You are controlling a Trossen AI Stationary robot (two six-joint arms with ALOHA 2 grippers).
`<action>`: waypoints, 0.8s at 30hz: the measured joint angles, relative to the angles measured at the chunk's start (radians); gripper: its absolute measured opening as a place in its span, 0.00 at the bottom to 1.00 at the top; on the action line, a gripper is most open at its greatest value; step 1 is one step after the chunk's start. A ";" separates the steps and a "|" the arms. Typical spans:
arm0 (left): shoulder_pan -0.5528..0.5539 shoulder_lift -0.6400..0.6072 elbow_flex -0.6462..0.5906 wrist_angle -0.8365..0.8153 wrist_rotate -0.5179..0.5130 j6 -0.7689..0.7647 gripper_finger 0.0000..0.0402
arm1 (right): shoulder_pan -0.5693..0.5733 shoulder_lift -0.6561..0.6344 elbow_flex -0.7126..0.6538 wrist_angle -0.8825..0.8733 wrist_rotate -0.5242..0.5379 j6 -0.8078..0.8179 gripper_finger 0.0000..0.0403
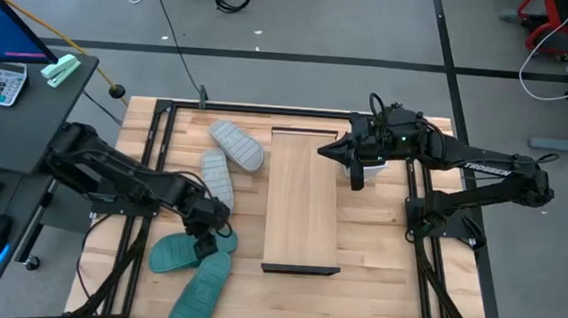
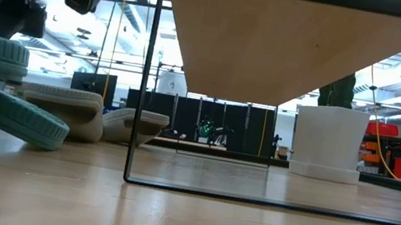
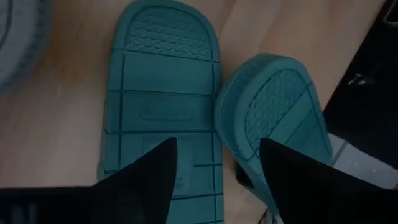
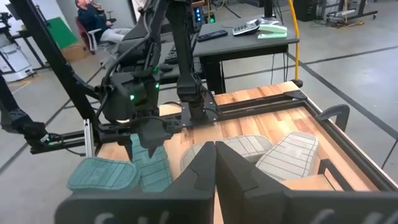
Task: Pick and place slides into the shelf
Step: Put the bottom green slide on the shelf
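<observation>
Two teal slides [image 3: 163, 106] [image 3: 273, 118] lie sole up near the table's front left. The second is tilted, with one edge resting against the first. My left gripper [image 3: 217, 177] [image 1: 209, 229] points down and is open just above the place where they meet, one finger over each slide. Two grey slides [image 1: 237, 144] [image 1: 219, 175] lie sole up farther back, beside the shelf [image 1: 303, 200]. The shelf is a light board in mid table. My right gripper [image 4: 214, 168] [image 1: 349, 162] is shut and hangs over the shelf's far end, holding nothing.
A white pot [image 2: 329, 141] stands past the shelf's far right corner. Black frame rails [image 1: 154, 150] run along the tabletop's sides. A desk with a calculator [image 1: 1, 84] stands off the table's left. A person [image 4: 93, 18] sits far back in the room.
</observation>
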 joint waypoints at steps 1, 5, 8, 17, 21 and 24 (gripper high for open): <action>0.000 0.002 0.000 0.002 0.000 -0.013 0.57 | 0.000 0.000 0.000 -0.002 0.000 0.000 0.02; -0.002 0.002 0.000 0.016 0.001 -0.048 0.55 | 0.000 0.000 0.000 -0.005 0.000 0.000 0.03; -0.006 0.002 0.000 0.043 0.007 -0.069 0.53 | 0.000 0.000 0.000 -0.005 0.000 0.000 0.03; -0.013 0.002 0.000 0.162 0.008 -0.093 0.57 | 0.000 -0.001 0.000 -0.019 -0.024 0.000 0.02; -0.012 0.001 0.000 0.149 -0.015 -0.093 0.65 | 0.000 -0.001 0.000 -0.019 -0.033 0.000 0.03; -0.012 0.007 0.000 0.150 -0.015 -0.106 0.72 | 0.000 -0.001 0.000 -0.019 -0.046 0.000 0.02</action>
